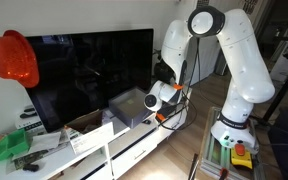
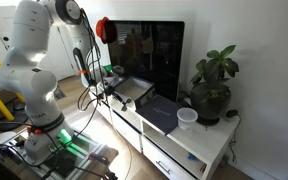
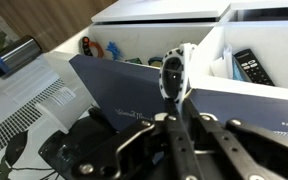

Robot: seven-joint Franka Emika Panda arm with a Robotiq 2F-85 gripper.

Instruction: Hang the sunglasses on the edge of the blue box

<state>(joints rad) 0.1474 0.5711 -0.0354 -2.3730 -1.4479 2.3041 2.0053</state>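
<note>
Just beyond the fingertips of the claw (image 3: 174,108), the wrist view shows the sunglasses (image 3: 173,72) standing on end, a dark-and-pale shape rising from between the two fingers. The fingers are drawn close together around its lower part, so the claw is clenched on the sunglasses. In the exterior views the glasses are too small to make out.

The blue box (image 3: 114,88) lies directly ahead of the claw and a little below it. Its dark blue wall runs across the wrist view behind the fingers and out to both sides, and its paler rim passes just behind the sunglasses. Whether the glasses touch that rim cannot be told. Past the rim, ahead and to the claw's right in this view, a black remote control (image 3: 249,66) lies in the pale hollow behind the wall.

In both exterior views the claw (image 1: 155,100) (image 2: 111,88) hangs at the side of the blue box (image 1: 130,104) (image 2: 136,91), close to its edge. The box sits on a white TV stand (image 1: 124,152) (image 2: 199,150), with the dark television (image 1: 89,70) (image 2: 149,58) just behind it. A red hat (image 1: 13,58) (image 2: 104,28) sits well apart from the claw, beyond the far side of the box near the screen's upper corner. A potted plant (image 2: 212,85) stands farther off along the stand, on the far side of the box from the claw.
</note>
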